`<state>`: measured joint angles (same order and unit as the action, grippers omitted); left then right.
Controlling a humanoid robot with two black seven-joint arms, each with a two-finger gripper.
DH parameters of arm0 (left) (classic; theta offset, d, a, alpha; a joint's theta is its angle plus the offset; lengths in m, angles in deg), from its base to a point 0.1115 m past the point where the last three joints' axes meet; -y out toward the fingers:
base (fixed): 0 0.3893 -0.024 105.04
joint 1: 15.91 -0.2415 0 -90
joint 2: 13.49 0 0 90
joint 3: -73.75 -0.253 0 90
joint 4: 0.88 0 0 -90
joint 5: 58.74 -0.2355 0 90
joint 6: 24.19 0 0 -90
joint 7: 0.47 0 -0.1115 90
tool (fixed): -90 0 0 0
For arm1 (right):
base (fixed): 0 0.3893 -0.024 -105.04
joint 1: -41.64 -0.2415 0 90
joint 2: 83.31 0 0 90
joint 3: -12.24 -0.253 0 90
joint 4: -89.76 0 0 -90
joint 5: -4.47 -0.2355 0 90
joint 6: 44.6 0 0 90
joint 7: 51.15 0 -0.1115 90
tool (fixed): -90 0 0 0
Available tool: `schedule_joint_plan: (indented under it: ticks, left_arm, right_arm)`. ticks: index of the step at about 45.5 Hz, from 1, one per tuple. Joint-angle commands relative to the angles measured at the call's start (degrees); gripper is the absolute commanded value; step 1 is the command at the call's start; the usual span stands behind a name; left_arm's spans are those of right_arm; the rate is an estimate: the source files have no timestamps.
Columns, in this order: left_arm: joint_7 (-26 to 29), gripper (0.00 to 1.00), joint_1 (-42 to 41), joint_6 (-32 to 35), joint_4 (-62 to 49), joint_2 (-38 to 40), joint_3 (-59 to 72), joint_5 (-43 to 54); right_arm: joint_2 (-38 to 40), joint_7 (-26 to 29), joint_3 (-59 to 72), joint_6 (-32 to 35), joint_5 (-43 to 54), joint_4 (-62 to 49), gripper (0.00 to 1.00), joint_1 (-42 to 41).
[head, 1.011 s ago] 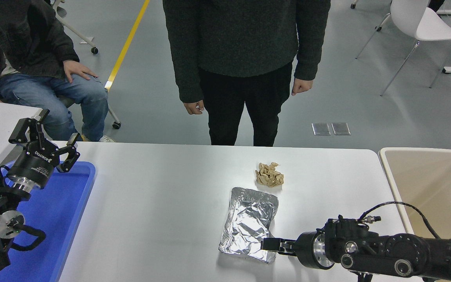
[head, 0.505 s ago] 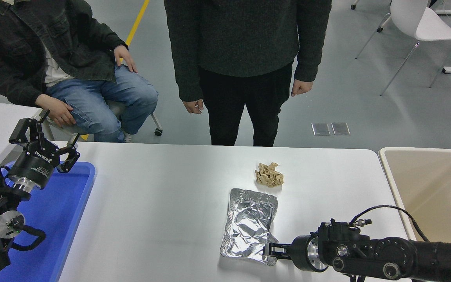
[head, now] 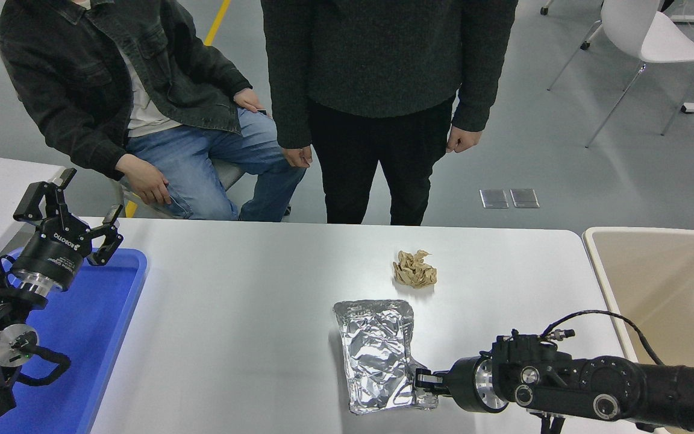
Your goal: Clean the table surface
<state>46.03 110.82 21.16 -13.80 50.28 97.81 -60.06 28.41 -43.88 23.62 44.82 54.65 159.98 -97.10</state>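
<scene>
The white table surface (head: pixel 250 313) fills the lower half of the head view. A crumpled silver foil tray (head: pixel 376 352) lies on it right of the middle, near the front edge. A crumpled brown paper ball (head: pixel 414 269) lies just behind it. My right gripper (head: pixel 423 389) comes in low from the right and is shut on the foil tray's near right corner. My left gripper (head: pixel 67 208) is open and parked over the blue tray (head: pixel 106 337) at the left.
A beige bin (head: pixel 660 283) stands off the table's right end. One person stands at the far edge in the middle (head: pixel 377 90). Another sits at the far left (head: pixel 142 108). A white chair (head: pixel 648 42) stands at the back right.
The foil tray has turned and shifted left and toward the near edge, its corner held by my right gripper. The seated person has rolled to the right.
</scene>
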Motion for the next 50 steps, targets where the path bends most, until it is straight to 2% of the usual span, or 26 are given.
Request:
schedule_joint_plan:
  ticks: [1,17,30,50]
  left_arm:
    - [0.0,1.0,0.0,0.0,0.0,-0.05,0.02,0.0]
    - [0.0,1.0,0.0,0.0,0.0,-0.05,0.02,0.0]
    - [0.0,1.0,0.0,0.0,0.0,-0.05,-0.07,0.0]
    - [0.0,1.0,0.0,0.0,0.0,-0.05,0.02,0.0]
  right_arm:
    - [3.15,0.02,-1.19,0.14,-1.13,1.5,0.0,-0.91]
    - [22.91,0.02,-2.15,3.22,-3.77,14.24,0.0,-9.0]
    - [38.91,0.02,-4.44,11.56,-6.23,18.82,0.0,-15.59]
    - [52.54,0.02,-4.61,24.13,-6.67,21.63,0.0,-26.14]
